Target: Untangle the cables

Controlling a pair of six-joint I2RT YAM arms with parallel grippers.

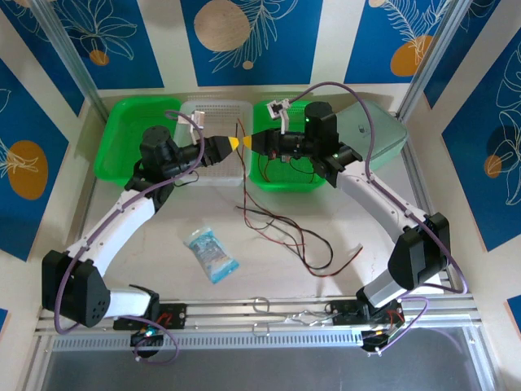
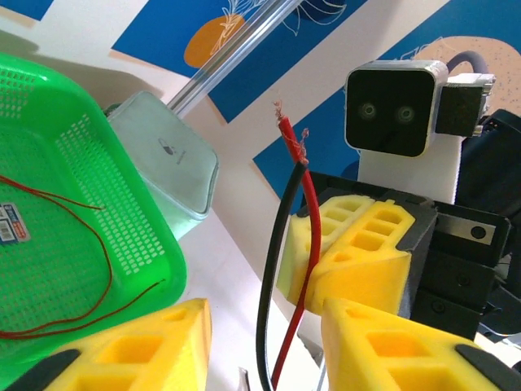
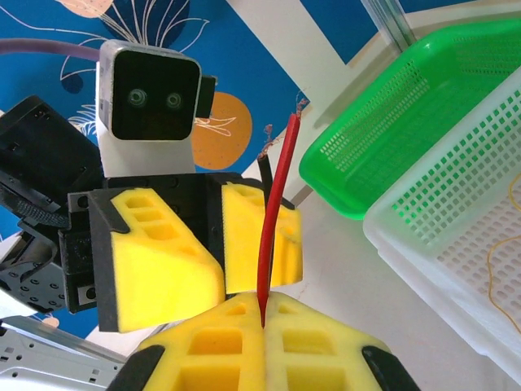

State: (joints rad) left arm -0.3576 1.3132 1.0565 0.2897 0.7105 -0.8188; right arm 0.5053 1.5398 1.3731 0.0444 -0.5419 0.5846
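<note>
Right wrist view: right claw (image 3: 263,308) is clamping red wire (image 3: 275,204); left claw (image 2: 264,330), opposite, is standing apart around black wire (image 2: 271,244). Separating the pair; next likely needing left closing on black alone.

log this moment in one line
left jaws: open, red cable and black cable between | right jaws: shut on red cable | other cables: loose on table

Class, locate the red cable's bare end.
Top view, centre: red cable end between the left gripper and right gripper, at the right edge of the white basket; the right one pinches it.
</note>
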